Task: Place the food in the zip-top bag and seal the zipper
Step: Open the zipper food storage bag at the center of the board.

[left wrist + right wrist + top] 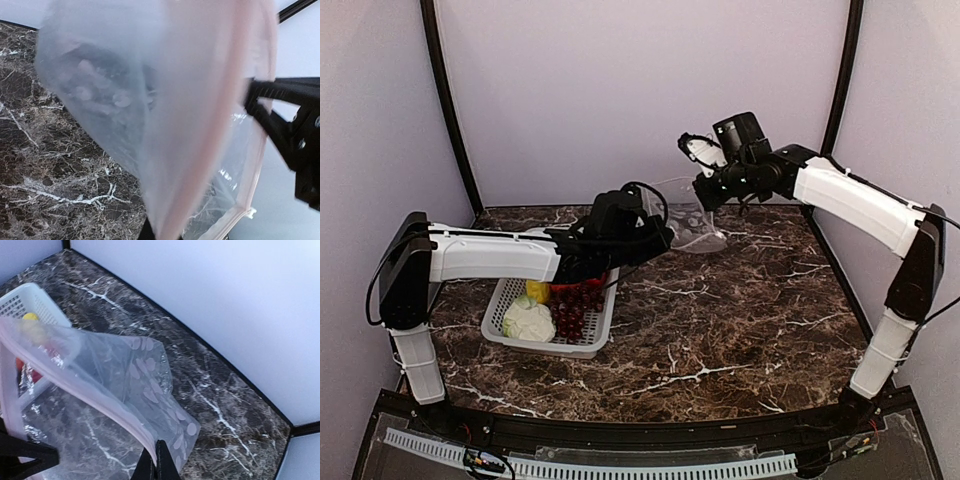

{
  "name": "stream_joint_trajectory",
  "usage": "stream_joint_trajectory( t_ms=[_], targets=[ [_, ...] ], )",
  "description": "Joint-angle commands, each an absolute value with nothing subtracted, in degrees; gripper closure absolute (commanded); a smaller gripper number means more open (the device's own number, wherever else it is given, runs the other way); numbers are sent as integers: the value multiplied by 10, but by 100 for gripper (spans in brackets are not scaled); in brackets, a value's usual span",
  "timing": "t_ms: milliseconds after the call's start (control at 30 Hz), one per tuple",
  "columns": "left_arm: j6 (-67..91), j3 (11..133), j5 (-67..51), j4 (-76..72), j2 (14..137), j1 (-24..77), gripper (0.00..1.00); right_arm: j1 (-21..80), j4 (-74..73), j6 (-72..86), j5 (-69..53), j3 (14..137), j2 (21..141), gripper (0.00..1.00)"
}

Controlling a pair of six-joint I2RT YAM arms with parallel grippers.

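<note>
- The clear floppy plastic zip-top bag, printed with pale round dots, hangs above the far middle of the table, stretched between the two arms.
- Its lower end droops toward the tabletop; whether it touches cannot be told.
- The narrow pinkish-white zipper runs along the bag's upper edge. In the left wrist view the mouth gapes, with two pink strips standing apart.
- The left gripper has its jaws together, clamped on the bag's left edge.
- The right gripper has its jaws together, pinching the zipper edge at the bag's right, higher than the left gripper.
- The food lies in the white mesh plastic basket, near and left of the bag and apart from it.
- A pale whitish-green cabbage-like piece sits at the basket's near left.
- A dark purple grape bunch lies just right of the cabbage piece.
- A yellow piece and red pieces sit at the far end, partly hidden under the left arm.
- The basket rests on the dark marble-patterned table, left of centre.
- Pale lilac walls enclose the table on the left, right and far sides.
</note>
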State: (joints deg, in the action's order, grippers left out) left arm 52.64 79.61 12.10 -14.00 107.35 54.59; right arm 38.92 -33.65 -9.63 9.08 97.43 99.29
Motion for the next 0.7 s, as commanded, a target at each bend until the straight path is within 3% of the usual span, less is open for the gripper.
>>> stream_joint_trajectory(
  t_ms=[0,200,267,367,433,667],
  targets=[
    [541,789,142,-106,1061,543,99,376,-311,-122,191,990,974,100],
    [527,800,124,-131,1068,543,95,375,-289,-150,252,954,961,100],
    [499,801,100,-161,1071,543,85,373,-289,-149,246,944,958,100],
    [446,811,40,-203,1067,543,61,362,-300,-139,210,942,948,100],
    [412,822,27,-181,1051,543,51,354,-304,-138,186,944,942,100],
    [338,752,81,5,889,543,31,332,-321,-153,153,935,934,100]
  ],
)
